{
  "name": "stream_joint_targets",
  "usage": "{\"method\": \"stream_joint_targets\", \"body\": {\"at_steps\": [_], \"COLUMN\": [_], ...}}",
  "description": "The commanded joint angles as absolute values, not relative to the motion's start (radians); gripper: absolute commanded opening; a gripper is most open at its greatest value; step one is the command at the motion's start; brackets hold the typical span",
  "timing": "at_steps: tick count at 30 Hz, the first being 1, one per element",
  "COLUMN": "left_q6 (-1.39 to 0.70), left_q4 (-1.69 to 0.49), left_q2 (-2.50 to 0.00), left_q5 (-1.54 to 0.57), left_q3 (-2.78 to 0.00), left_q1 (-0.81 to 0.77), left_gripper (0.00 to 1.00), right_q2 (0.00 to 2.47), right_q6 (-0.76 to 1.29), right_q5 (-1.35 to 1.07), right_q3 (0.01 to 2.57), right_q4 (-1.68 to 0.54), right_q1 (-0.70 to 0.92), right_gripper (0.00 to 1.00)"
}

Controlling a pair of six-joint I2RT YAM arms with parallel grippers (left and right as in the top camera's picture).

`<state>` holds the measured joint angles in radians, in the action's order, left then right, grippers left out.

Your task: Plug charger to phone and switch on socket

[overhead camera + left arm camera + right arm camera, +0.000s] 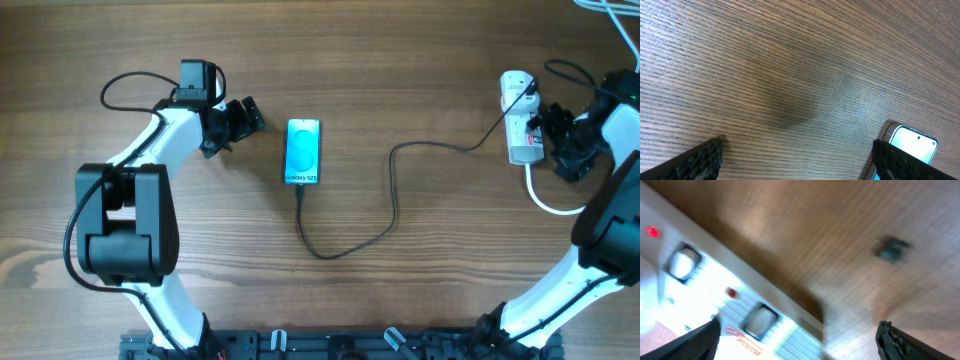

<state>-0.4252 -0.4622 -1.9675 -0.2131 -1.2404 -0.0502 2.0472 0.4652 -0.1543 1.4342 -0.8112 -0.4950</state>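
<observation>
The phone (303,151) lies flat at mid-table with its teal-green screen up; its top corner shows in the left wrist view (912,144). The thin black charger cable (392,195) runs from the phone's bottom edge in a loop to the black plug in the white socket strip (519,128) at the right. My left gripper (243,117) is open and empty, just left of the phone. My right gripper (556,135) is open and empty beside the strip's right side. The right wrist view is blurred and shows the strip (740,315) with its rocker switches and a lit red light.
A thick white cord (545,200) curves from the strip toward the right arm. More white cables (610,15) cross the top right corner. A dark spot (892,249) marks the wood in the right wrist view.
</observation>
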Motion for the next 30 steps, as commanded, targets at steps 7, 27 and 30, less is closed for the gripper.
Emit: {"method": "stream_joint_targets", "body": {"at_steps": [7, 27, 30], "left_q6": [-0.434, -0.434, -0.434], "left_q4": [-0.463, -0.463, -0.463], "left_q2": [-2.011, -2.011, -2.011], "left_q5": [-0.189, -0.189, -0.189], "left_q3": [-1.208, -1.208, -1.208], "left_q1": [-0.042, -0.042, -0.042], "left_gripper": [1.0, 1.0, 1.0], "right_q2": [1.946, 1.946, 1.947], "right_q6": [0.287, 0.31, 0.17], "right_q5": [-0.204, 0.058, -0.096], "right_q3": [1.481, 1.472, 1.441], "right_q4": [-0.865, -0.964, -0.883], "right_q1": [-0.499, -0.404, -0.398], "right_gripper": [1.0, 1.0, 1.0]}}
